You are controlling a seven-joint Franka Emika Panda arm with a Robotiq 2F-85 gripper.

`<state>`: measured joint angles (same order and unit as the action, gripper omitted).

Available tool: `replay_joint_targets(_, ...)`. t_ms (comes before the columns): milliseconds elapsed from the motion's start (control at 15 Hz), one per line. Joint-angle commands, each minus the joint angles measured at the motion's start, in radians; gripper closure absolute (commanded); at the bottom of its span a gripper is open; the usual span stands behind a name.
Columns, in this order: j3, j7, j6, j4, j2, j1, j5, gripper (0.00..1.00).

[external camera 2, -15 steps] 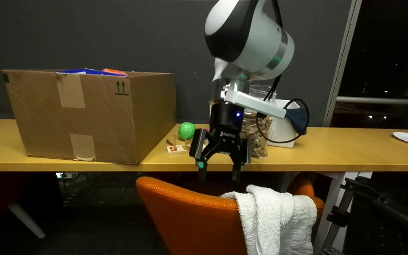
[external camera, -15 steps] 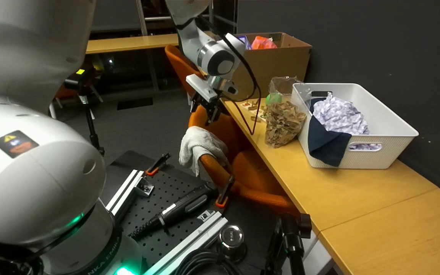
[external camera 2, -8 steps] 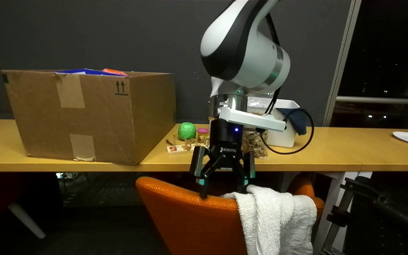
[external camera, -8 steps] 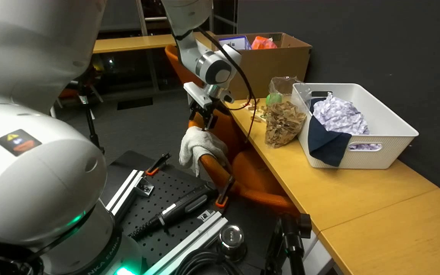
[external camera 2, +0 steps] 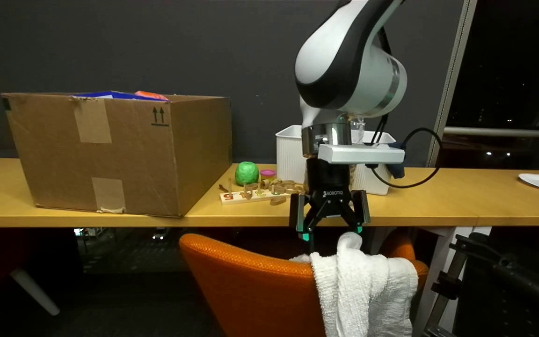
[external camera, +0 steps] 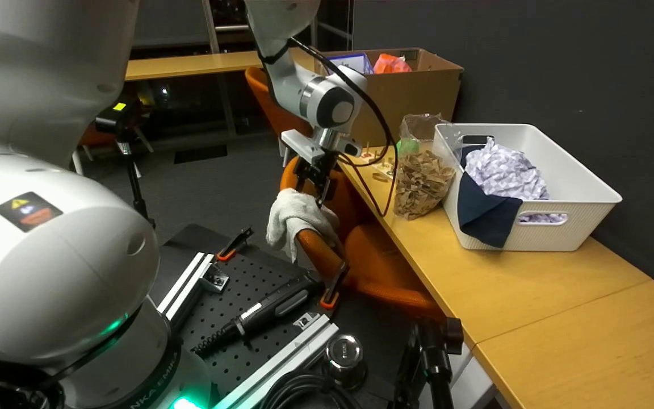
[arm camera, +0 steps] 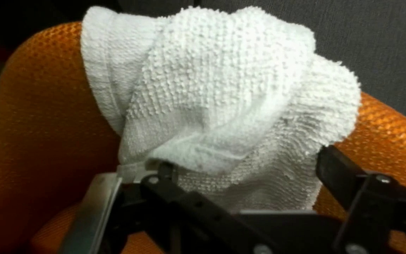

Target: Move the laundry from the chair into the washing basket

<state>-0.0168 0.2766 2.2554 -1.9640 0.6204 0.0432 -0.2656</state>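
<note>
Towel (external camera 2: 367, 290) draped over the chair (external camera 2: 251, 285). Hand (external camera 2: 337, 241) over the chair back, fingers (arm camera: 337, 168) apart, towel between them — contact unclear. Grasping judged the current step. Next move should be closing on the towel and lifting it off the chair — then across to the basket (external camera: 554, 237) on the desk (external camera: 531, 318) beyond the chair.

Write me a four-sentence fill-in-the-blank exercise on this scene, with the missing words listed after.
The white towel hangs over a chair whose colour is ____.
The jaws are ____, not shut.
The cloth draped partly outside the washing basket is dark ____.
The large box is made of ____.

Missing words: orange; open; blue; cardboard.
</note>
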Motion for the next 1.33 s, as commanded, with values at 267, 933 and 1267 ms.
replay_joint_targets(267,-0.023,0.006,0.003,-0.02,0.002,0.019,-0.012,0.51)
replay_joint_targets(933,0.016,0.03,0.0,-0.16,-0.175,0.009,0.008,0.96)
replay_joint_targets(1267,0.073,0.119,-0.068,-0.228,-0.397,0.018,0.115,0.96)
